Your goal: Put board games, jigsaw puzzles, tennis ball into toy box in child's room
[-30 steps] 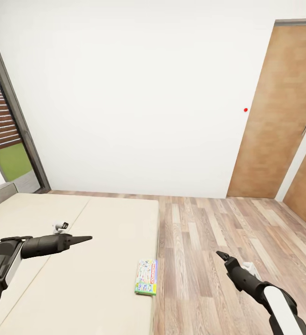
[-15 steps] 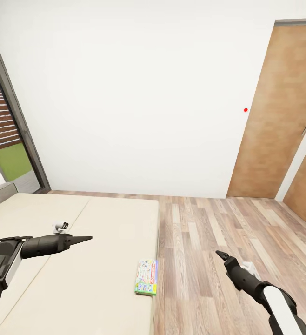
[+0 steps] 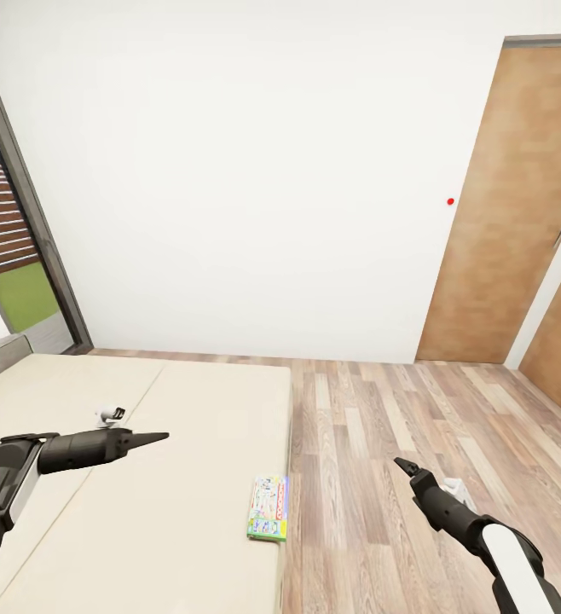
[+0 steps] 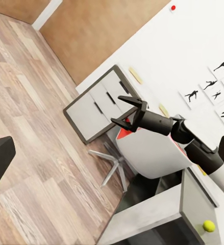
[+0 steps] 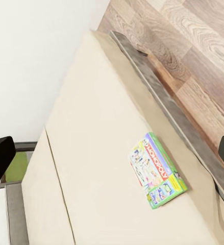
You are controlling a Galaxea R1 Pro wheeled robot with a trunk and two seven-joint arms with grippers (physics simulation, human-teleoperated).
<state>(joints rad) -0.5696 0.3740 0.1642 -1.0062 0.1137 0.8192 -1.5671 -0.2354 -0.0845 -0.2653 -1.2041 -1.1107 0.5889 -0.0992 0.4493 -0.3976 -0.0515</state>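
Note:
A white-green board game [image 3: 268, 508] with a red logo lies flat on the beige bed [image 3: 195, 401], close to its right edge. It shows again as the board game [image 5: 156, 171] in the right wrist view. My left gripper [image 3: 163, 437] hovers over the mattress, left of the game, and is open. Over the wooden floor to the game's right, my right gripper [image 3: 402, 464] is open and empty; its spread fingers [image 4: 134, 102] show in the left wrist view. A tennis ball [image 4: 208, 225] rests on the table [image 4: 191, 201].
The small white-and-black object [image 3: 108, 415] on my left arm is its wrist camera. A brown door [image 3: 511, 205] stands at the right, and a glass door [image 3: 12, 256] at the left. Beside the table are a white swivel chair [image 4: 145, 153] and a drawer unit [image 4: 94, 109].
My right gripper has crept very slightly up and to the left. Nothing else has moved.

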